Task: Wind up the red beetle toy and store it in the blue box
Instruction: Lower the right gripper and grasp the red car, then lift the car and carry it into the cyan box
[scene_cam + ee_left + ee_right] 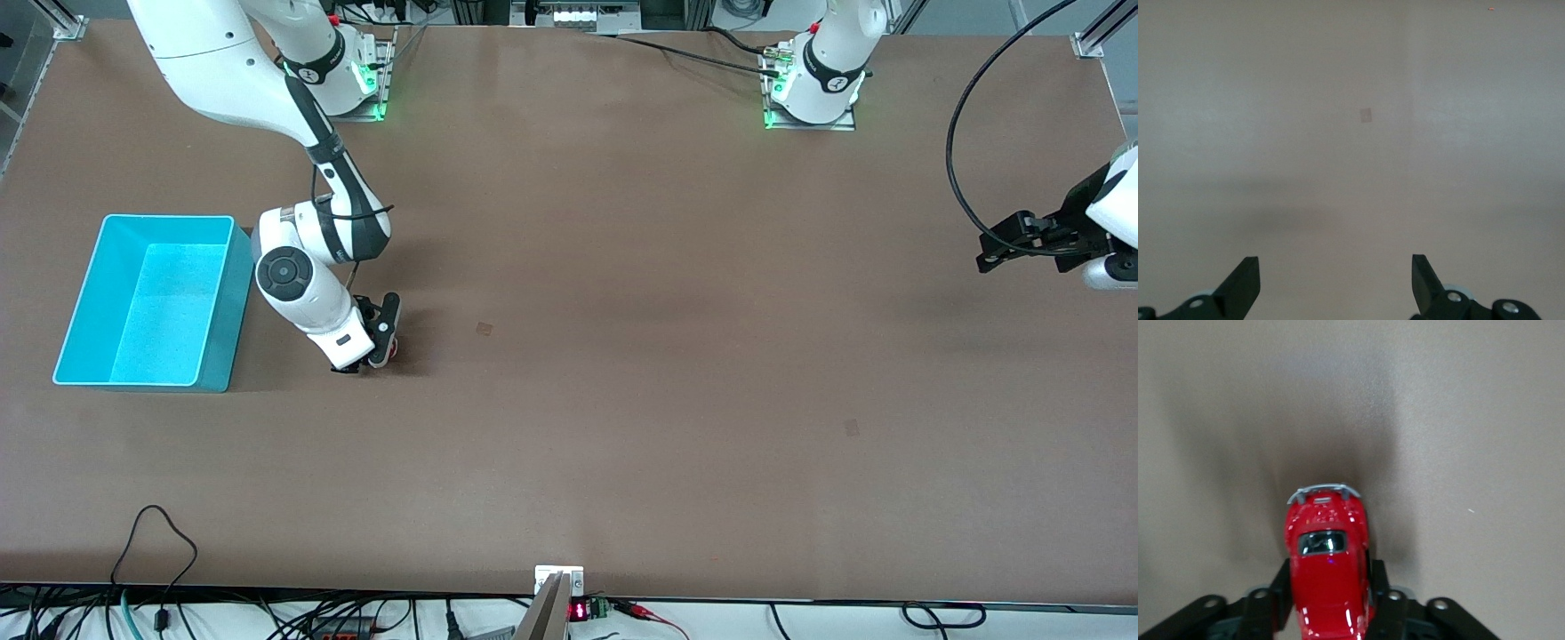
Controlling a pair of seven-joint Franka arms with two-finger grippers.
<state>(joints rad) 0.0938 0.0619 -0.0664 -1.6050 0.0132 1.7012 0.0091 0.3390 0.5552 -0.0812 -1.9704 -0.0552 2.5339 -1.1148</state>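
Red beetle toy [1328,573] on the table [622,400], just beside the blue box [84,307], toward the right arm's end. In the front view only a sliver of red shows under the gripper.

Right gripper [378,351] down at table level, fingers [1279,590] pressed against both flanks of the car: clamped on it. Wheels look to be on or very near the surface; cannot tell if lifted.

Progress, as judged: grasp made, nothing more. Winding, presumably a pull-back along the table, shows no sign of being done. Box is empty, so storing is also left.

Orientation: in the right wrist view the long axis runs straight out from the wrist, between the fingers. The end with the silvery bumper [1323,491] points away from the gripper body; the other end is tucked under the palm. Which end is the nose I cannot tell.

Left gripper [1022,242] waits over bare table at the left arm's end, fingers [1245,283] spread wide, holding nothing.
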